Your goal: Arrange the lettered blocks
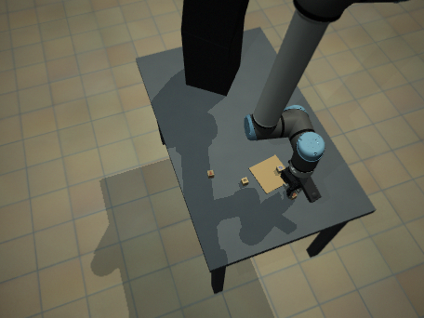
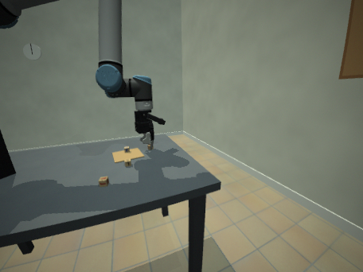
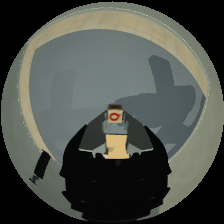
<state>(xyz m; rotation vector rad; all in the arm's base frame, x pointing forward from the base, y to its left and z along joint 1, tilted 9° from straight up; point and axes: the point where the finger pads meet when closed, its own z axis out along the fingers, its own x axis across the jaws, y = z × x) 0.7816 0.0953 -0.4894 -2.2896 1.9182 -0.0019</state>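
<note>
The black two-jaw gripper [image 1: 293, 192] [image 2: 150, 144] [image 3: 114, 111] points down at the table [image 1: 232, 153] [image 2: 80, 199] [image 3: 95, 65], its fingers drawn in narrow around a small wooden letter block [image 1: 294, 195] [image 2: 150, 147] [image 3: 115, 116]. That block is pale tan on the face seen from the wrist, with a bold, rounded red character that is probably an O or a Q, and a dark brown side shows along its far edge. It is off the mat [image 1: 267, 176] [image 2: 133, 154] [image 3: 117, 145], just beyond the edge on the gripper's side; whether it touches the table cannot be told. The mat is flat, square-cornered and light yellow-tan. A pale block with a grey-blue mark on top [image 1: 280, 168] [image 2: 126, 149] sits on it, close to the edge nearest the gripper in the top view. A tan block with a dark mark [image 1: 245, 180] [image 2: 127, 163] lies off the mat, near its opposite side. Farther out, well apart from the others, a tan block with reddish markings [image 1: 210, 173] [image 2: 103, 180] rests on the grey table. The letters on these three are too small to read. Only one block is on the mat, so the row is unfinished.
</note>
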